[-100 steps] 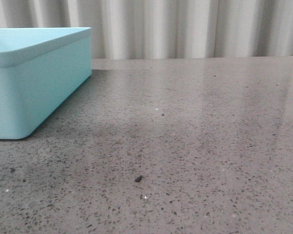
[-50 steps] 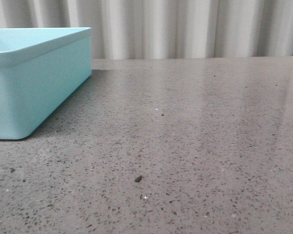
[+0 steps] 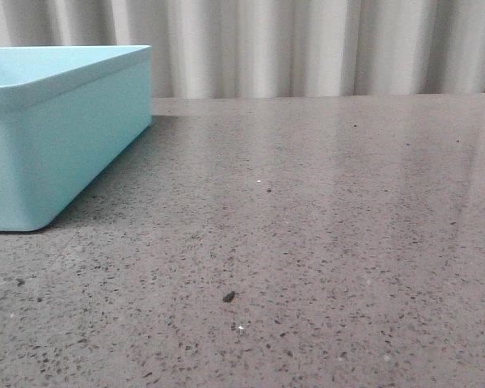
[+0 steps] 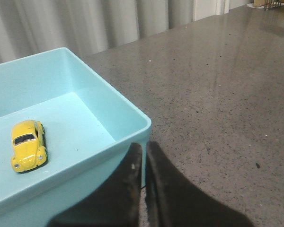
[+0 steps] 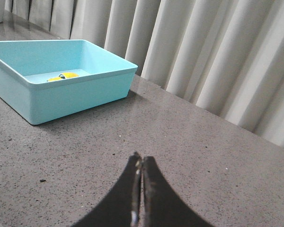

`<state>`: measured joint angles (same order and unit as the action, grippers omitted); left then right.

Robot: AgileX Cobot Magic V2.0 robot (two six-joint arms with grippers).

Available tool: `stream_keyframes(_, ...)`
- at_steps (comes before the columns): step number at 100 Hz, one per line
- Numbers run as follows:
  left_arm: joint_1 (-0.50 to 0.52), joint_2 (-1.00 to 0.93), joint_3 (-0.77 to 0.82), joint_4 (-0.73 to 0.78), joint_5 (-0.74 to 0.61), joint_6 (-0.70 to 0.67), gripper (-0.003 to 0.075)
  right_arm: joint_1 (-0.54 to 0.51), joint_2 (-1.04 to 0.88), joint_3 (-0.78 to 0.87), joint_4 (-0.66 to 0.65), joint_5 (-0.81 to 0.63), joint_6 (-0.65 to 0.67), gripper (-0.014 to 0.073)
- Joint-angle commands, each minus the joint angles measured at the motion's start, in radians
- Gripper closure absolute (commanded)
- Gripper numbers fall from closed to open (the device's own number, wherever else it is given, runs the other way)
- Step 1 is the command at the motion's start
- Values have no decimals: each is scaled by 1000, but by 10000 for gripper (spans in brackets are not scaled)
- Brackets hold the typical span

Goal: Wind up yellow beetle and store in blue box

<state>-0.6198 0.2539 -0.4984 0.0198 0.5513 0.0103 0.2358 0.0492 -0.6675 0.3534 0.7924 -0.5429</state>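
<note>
Yellow beetle [image 4: 28, 145] sits inside blue box [image 4: 132, 113] on speckled grey table [image 3: 323, 242].

Beetle [image 4: 28, 145] in box [image 4: 128, 106], table's left

Smooth plastic blue box [image 4: 130, 115], glossy yellow beetle [image 4: 28, 145] — perhaps metal, polished speckled stone table [image 3: 323, 242]

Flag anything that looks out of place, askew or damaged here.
Nothing stands out. The yellow beetle sits upright on its wheels inside the blue box. A small dark speck lies on the table, apart from the box.
</note>
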Motion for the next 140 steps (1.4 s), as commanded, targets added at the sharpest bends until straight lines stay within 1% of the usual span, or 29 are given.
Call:
stream_keyframes(1,-7,9,-27,-8,-86,-10,741,1,18,-20,13,-77,-6,636)
stream_keyframes(27,-7,9,-27,-8,-92,-10,741,1,18,-20,13,-77,-6,636)
stream_keyframes(39,-2,-22,27,13,-111,-10,741,1,18,-20,13,-77,-6,636)
stream_keyframes(49,25,-62,98,5,-208,-10,741,1,18,-20,13,-77,-6,636)
stream_keyframes(54,48,-90,144,5,-272,-10,741,1,18,-20,13,-77,-6,636)
stream_keyframes(59,92,-125,192,8,-311,6,741,1,18,-20,13,-77,-6,636)
stream_keyframes(66,173,-185,263,6,-318,8,741,1,18,-20,13,-77,-6,636)
stream_keyframes(79,344,-289,379,-56,-318,8,741,1,18,-20,13,-77,-6,636)
stream_keyframes(87,438,-282,418,-79,-329,7,741,1,18,-20,13,-74,-6,636)
stream_keyframes(94,492,-280,451,-81,-345,-10,741,1,18,-20,13,-74,-6,636)
stream_keyframes(101,525,-283,481,-81,-366,-28,741,1,18,-20,13,-74,-6,636)
stream_keyframes(111,535,-286,525,-79,-376,-72,741,1,18,-20,13,-74,-6,636)
stream_keyframes(121,535,-286,523,-83,-292,-80,741,1,18,-20,13,-74,-6,636)
stream_keyframes(133,535,-286,523,-121,-242,-99,741,1,18,-20,13,-74,-6,636)
stream_keyframes(140,535,-286,523,-135,-243,-99,741,1,18,-20,13,-74,-6,636)
